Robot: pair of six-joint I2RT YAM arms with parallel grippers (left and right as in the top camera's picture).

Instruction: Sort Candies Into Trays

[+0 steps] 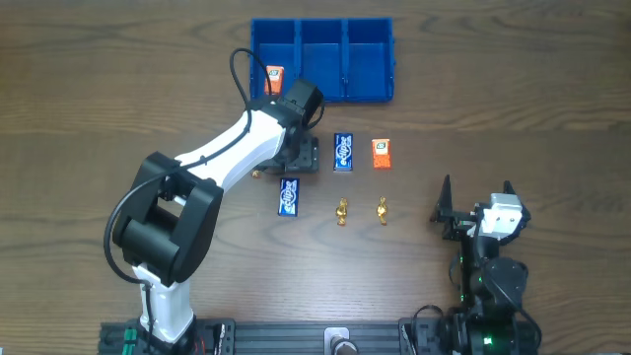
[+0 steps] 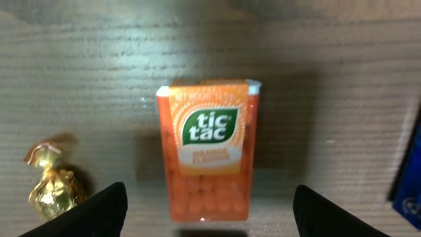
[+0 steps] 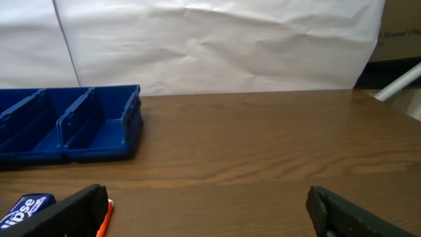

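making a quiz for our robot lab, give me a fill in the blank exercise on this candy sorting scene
1. The blue tray has ___ compartments.
2. One orange box already lies in the tray's ___ compartment, as the top view shows it.
3. The left gripper has its fingers open on either side of a second box coloured ___.
4. ___ blue packs lie on the table.

Missing words: three; left; orange; two.

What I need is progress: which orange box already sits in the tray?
The orange box in the blue tray's left compartment; the other boxes lie on the table.
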